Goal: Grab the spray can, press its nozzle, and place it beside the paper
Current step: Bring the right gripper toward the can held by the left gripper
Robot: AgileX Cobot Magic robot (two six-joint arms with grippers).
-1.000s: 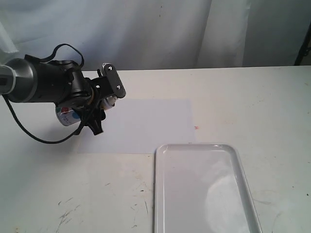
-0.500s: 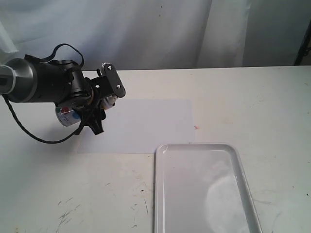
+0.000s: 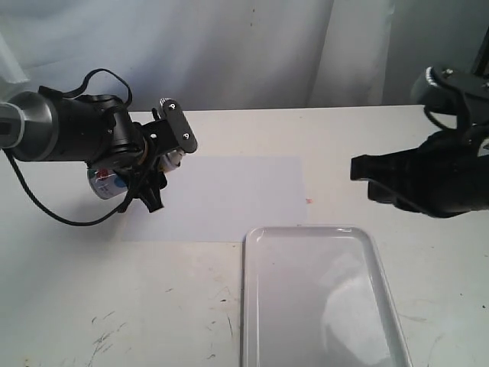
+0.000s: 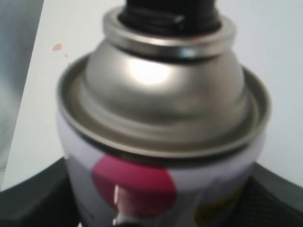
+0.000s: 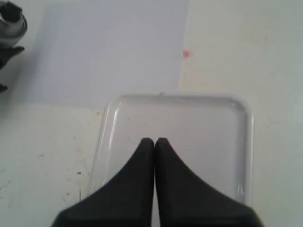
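My left gripper (image 3: 164, 167) is shut on the spray can (image 3: 107, 182), which is held off the table on its side at the left edge of the paper (image 3: 229, 195). In the left wrist view the spray can (image 4: 161, 90) fills the frame, showing its silver shoulder, a magenta dot on the white label and the black nozzle (image 4: 173, 12) at its top. Black fingers (image 4: 28, 203) flank the can. My right gripper (image 5: 155, 141) is shut and empty, hovering over the white tray (image 5: 175, 113). The paper (image 5: 113, 52) and the can (image 5: 12, 23) lie beyond it.
A glossy white raised-rim tray (image 3: 252, 306) sits in front of the paper's right half. A small red spot (image 3: 309, 201) marks the table near the paper's right edge. A black cable (image 3: 46, 210) hangs from the left arm. The right arm (image 3: 435, 180) reaches in from the right.
The right arm has come into the exterior view from the right, its gripper now over the table right of the paper. The left arm and can have barely moved.
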